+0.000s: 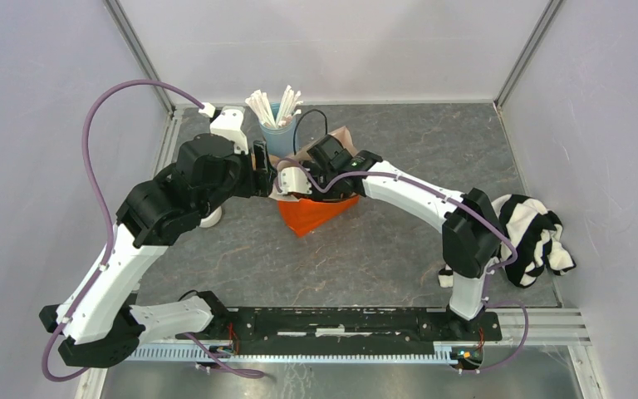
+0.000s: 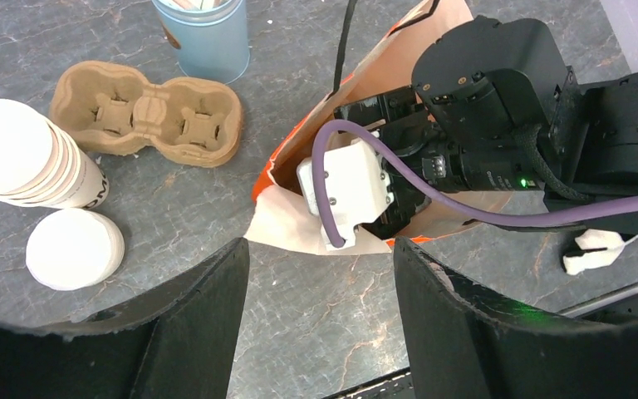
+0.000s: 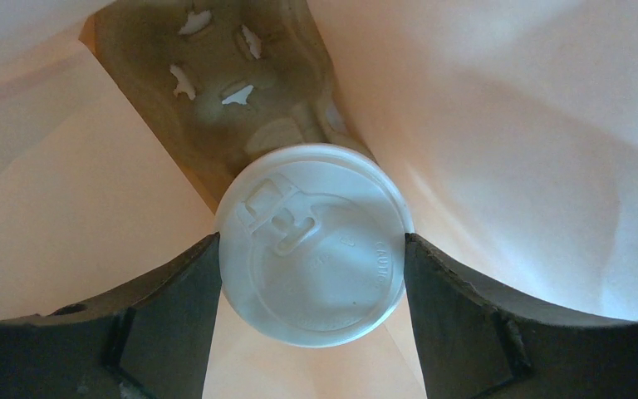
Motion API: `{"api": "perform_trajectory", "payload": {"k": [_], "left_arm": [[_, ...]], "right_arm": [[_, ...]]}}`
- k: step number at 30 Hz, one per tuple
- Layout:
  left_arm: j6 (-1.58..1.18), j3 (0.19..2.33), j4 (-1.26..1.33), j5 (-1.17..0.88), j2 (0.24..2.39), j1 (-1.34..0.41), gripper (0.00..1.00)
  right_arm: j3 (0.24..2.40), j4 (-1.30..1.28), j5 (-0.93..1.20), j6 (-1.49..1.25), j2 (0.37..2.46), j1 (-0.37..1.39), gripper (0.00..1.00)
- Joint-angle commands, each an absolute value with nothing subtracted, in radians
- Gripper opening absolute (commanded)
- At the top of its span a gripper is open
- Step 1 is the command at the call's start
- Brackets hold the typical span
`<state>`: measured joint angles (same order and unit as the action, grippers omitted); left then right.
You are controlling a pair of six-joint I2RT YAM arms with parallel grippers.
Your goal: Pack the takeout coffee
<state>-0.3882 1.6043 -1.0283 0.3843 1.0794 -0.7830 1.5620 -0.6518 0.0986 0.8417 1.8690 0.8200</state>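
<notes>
The takeout coffee [image 3: 311, 245], seen from above as a round white lid, is inside the orange paper bag [image 1: 311, 212]. It is over the near end of a brown cup carrier [image 3: 216, 75] lying in the bag. My right gripper [image 3: 311, 274] reaches into the bag, and its two fingers press on opposite sides of the lid. In the top view the bag and the right wrist [image 1: 332, 162] hide the cup. My left gripper [image 2: 320, 283] is open and empty, high above the table by the bag's cream-lined open mouth [image 2: 287, 224].
A second brown carrier [image 2: 145, 116], a stack of lidless cups [image 2: 25, 158] and a loose white lid [image 2: 75, 248] lie left of the bag. A blue cup of straws [image 1: 278, 133] stands behind it. A striped cloth [image 1: 532, 237] lies at the right.
</notes>
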Motion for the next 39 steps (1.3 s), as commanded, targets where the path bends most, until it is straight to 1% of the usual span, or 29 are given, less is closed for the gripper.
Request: {"api": "perform_trajectory", "payload": {"k": [1, 2, 6, 8, 11, 12, 14, 17, 18, 20, 36, 39], "left_arm": [[-0.367, 1.622, -1.027, 0.364, 1.068, -0.788, 0.7], [-0.368, 1.625, -1.027, 0.364, 1.068, -0.788, 0.7], [-0.373, 1.624, -1.017, 0.354, 1.066, -0.789, 0.7], [-0.384, 1.616, -1.007, 0.352, 1.063, -0.788, 0.7], [-0.401, 1.61, -0.996, 0.347, 1.063, -0.789, 0.7], [-0.405, 1.607, -0.99, 0.343, 1.064, -0.789, 0.7], [-0.416, 1.609, -0.983, 0.337, 1.07, -0.788, 0.7], [-0.428, 1.609, -0.974, 0.321, 1.076, -0.788, 0.69], [-0.433, 1.607, -0.971, 0.318, 1.078, -0.788, 0.69], [-0.446, 1.606, -0.971, 0.303, 1.083, -0.788, 0.69], [-0.56, 1.565, -0.943, 0.24, 1.113, -0.788, 0.67], [-0.597, 1.563, -0.937, 0.236, 1.105, -0.789, 0.66]], "right_arm": [[1.518, -0.787, 0.139, 0.784, 1.98, 0.808, 0.4], [1.529, -0.782, 0.134, 0.767, 1.967, 0.808, 0.44], [1.633, -0.842, 0.107, 0.696, 1.95, 0.813, 0.53], [1.658, -0.864, 0.075, 0.681, 1.937, 0.819, 0.6], [1.705, -0.906, 0.048, 0.68, 1.922, 0.823, 0.67], [1.715, -0.912, 0.037, 0.68, 1.916, 0.822, 0.73], [1.734, -0.923, 0.025, 0.68, 1.901, 0.823, 0.8], [1.754, -0.933, 0.012, 0.665, 1.879, 0.825, 0.84], [1.764, -0.937, 0.007, 0.657, 1.874, 0.825, 0.86], [1.777, -0.949, 0.006, 0.646, 1.864, 0.825, 0.98], [1.714, -0.929, -0.037, 0.55, 1.694, 0.825, 0.98], [1.773, -0.944, -0.046, 0.511, 1.672, 0.825, 0.98]]}}
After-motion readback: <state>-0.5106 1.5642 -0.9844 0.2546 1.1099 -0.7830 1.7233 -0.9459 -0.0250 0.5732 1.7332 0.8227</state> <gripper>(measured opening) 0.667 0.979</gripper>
